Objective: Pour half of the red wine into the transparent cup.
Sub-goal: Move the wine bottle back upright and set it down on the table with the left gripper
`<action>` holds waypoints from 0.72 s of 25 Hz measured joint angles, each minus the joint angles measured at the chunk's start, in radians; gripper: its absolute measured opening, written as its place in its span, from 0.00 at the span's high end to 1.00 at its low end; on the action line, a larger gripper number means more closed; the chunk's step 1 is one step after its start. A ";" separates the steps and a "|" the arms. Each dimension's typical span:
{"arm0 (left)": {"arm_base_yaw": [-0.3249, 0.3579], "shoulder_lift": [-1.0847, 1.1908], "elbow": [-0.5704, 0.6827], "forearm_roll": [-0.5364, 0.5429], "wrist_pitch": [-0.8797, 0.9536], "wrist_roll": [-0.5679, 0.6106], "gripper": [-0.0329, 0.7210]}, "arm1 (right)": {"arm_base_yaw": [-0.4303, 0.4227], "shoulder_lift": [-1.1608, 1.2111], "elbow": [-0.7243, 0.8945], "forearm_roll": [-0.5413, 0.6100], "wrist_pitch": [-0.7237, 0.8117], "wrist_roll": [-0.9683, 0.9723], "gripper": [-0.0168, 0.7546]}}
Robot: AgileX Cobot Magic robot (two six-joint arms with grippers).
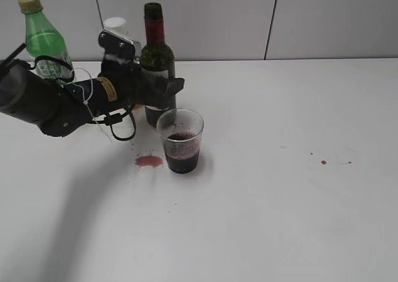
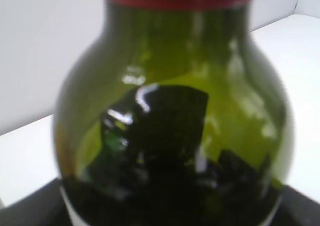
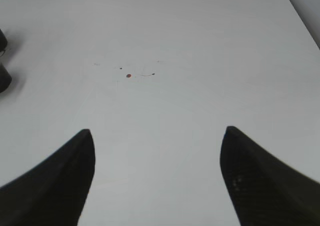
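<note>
L gripper [image 1: 163, 90] clamped on wine bottle [image 1: 156, 61], upright on table [image 1: 280, 201] | transparent cup [image 1: 181, 139] just in front, we see red wine [image 1: 181, 152] approx half up | spill [image 1: 149, 161] beside cup | R gripper [image 3: 157, 173] spread wide, holds nothing

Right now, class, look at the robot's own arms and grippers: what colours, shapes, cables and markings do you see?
The left arm is matte black and bulky, with thin white and black looping cables and a yellowish label. The right gripper has two black, tapered, pointed fingers.

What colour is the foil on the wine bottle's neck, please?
Dark red foil, clearest in the exterior view.
</note>
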State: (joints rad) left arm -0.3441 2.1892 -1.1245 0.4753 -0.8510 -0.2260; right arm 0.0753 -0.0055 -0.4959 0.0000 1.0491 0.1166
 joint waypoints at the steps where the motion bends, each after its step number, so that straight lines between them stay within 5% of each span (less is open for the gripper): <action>1: 0.000 0.000 0.000 0.003 0.003 0.000 0.25 | 0.000 0.000 0.000 0.000 0.000 0.000 0.21; 10: 0.000 0.000 -0.001 0.006 0.005 0.000 0.24 | 0.000 0.000 0.000 0.000 0.000 0.002 0.21; 18: 0.000 -0.005 -0.010 0.005 -0.046 0.000 0.10 | 0.000 0.000 0.000 0.000 0.000 0.001 0.21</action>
State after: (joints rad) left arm -0.3441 2.1845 -1.1349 0.4808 -0.8974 -0.2260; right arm 0.0753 -0.0055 -0.4959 0.0000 1.0491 0.1175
